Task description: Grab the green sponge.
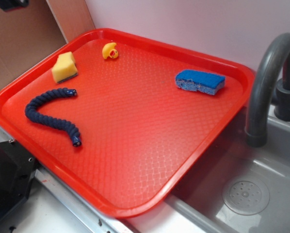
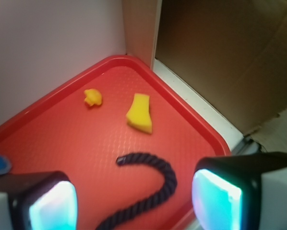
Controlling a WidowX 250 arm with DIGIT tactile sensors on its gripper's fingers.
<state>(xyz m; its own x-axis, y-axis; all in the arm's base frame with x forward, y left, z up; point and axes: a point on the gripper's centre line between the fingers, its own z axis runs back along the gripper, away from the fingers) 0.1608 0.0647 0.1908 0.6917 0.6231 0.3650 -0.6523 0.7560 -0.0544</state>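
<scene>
While the red tray [image 1: 135,145] fills most of the exterior view, a dark piece of the arm or gripper appears in that view's top left corner; the wrist view shows the gripper.

Gripper [image 2: 134,201]: spread wide and holding nothing, its two fingers [image 2: 52,206] at the bottom corners of the wrist view, their inner faces lit pale cyan.
Arm pose: the wrist camera looks down and forward over the tray toward its far corner; the fingers hang above the tray surface and touch nothing.
Green sponge [image 1: 64,67]: a small yellow block lying near the tray's back left corner in the exterior view, with a thin darker edge along its lower side; in the wrist view it sits ahead of the gripper, well apart from it.
Rubber duck [image 1: 110,51]: small, yellow, near the tray's back rim, close beside the sponge but apart from it.
Blue sponge [image 1: 200,81]: longer, lying near the tray's right side, well away from the yellow one.
Dark rope [image 1: 53,112]: a navy curved length between the gripper and the green sponge in the wrist view, touching neither.
Faucet [image 1: 268,82]: grey, arching over the sink [image 1: 242,194] just beside the tray's right edge.
</scene>
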